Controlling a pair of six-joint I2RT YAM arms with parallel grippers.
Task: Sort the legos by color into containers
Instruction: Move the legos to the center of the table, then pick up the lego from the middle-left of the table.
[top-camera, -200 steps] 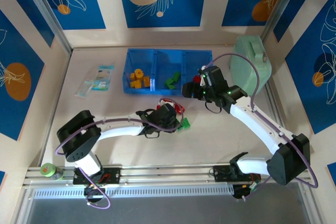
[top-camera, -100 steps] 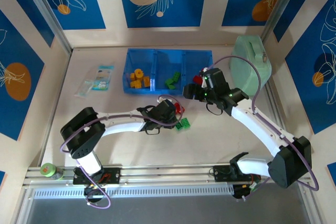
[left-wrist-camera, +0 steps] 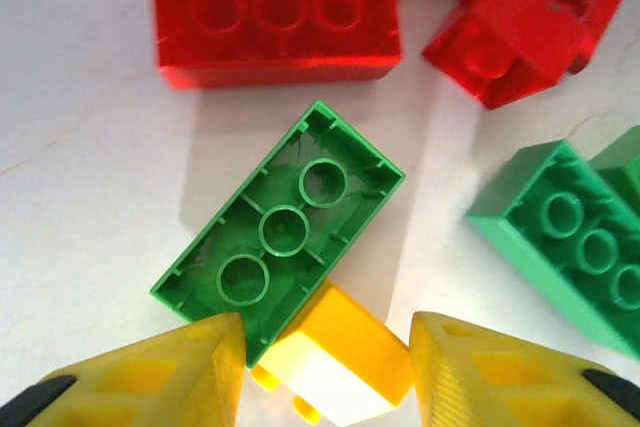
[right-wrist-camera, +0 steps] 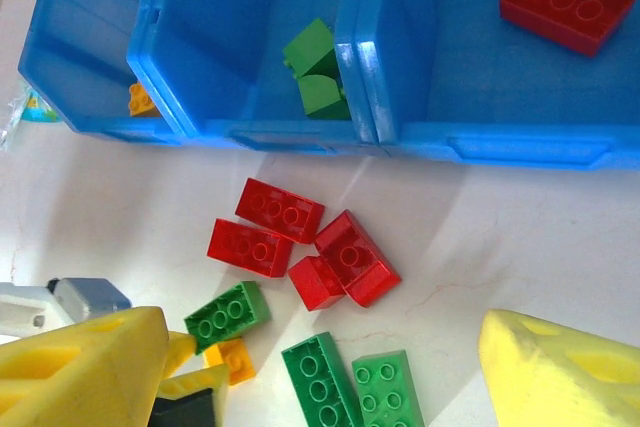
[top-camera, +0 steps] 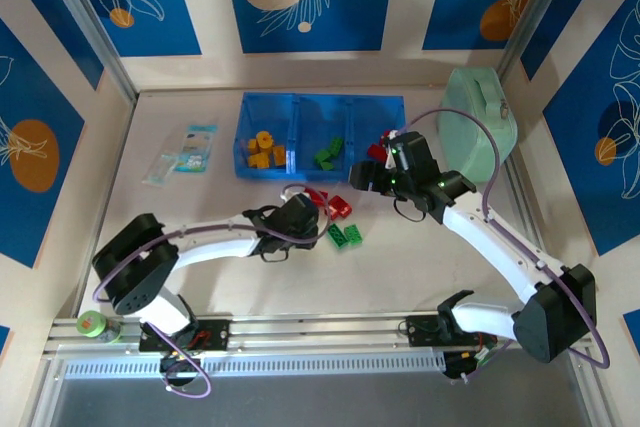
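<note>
Pinched yellow brick [left-wrist-camera: 335,367] in left gripper [left-wrist-camera: 328,347] near the tray [top-camera: 270,173], green brick [left-wrist-camera: 280,232] touching it; held right gripper [right-wrist-camera: 320,337] jaws spread; packet [top-camera: 190,152] left of tray, print unreadable.

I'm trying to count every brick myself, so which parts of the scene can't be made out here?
Top view: the right pincer covers part of the right bin, hiding its contents.
Right wrist view: the left bin wall hides all but a corner of one orange brick.
Left wrist view: the top edge cuts off a red brick, the right edge a green brick.
</note>
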